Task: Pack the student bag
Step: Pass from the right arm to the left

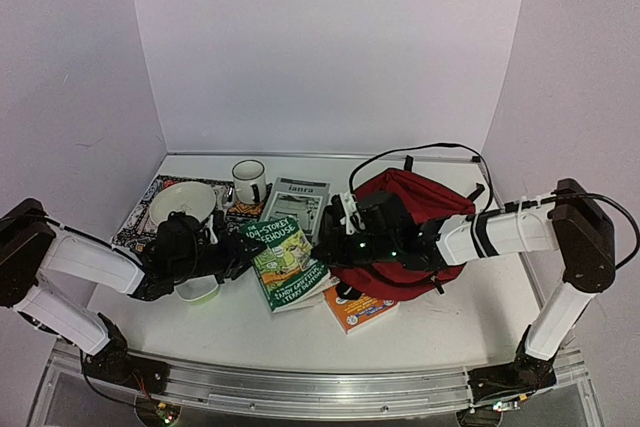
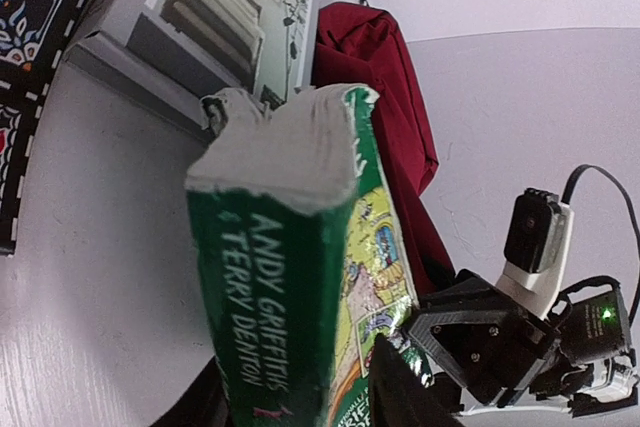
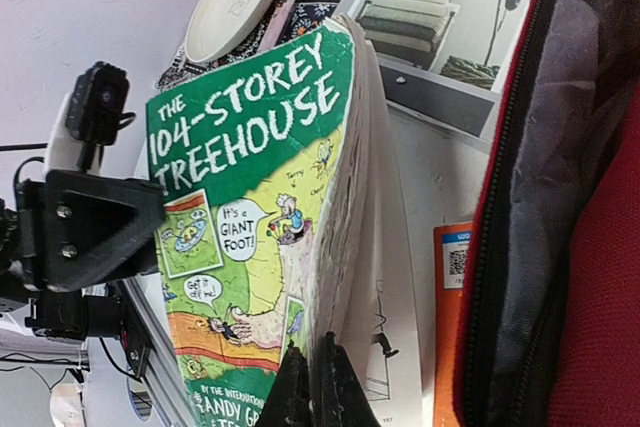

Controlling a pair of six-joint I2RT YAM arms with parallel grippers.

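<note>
Top external: dark red soft fabric student bag (image 1: pixel 415 222) slumped on white table (image 1: pixel 240 332), right of centre. Long axis roughly near-left to far-right, mouth toward glossy green paperback book (image 1: pixel 287 265).
Right wrist only: black zipper (image 3: pixel 508 157) open, grey lining (image 3: pixel 575 137). right gripper (image 3: pixel 313 387) jaws pinched tight on book's page edge.
Left wrist only: ragged grey page block. left gripper (image 2: pixel 300 402) jaws astride the spine, can't tell if gripping.

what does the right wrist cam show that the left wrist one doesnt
Only right wrist: the green book's front title, the student bag's unzipped mouth with grey lining, an orange book, a white plate. Only left wrist: the green book's spine with the authors' names. Both: the green book, the student bag, the grey catalogue.
</note>
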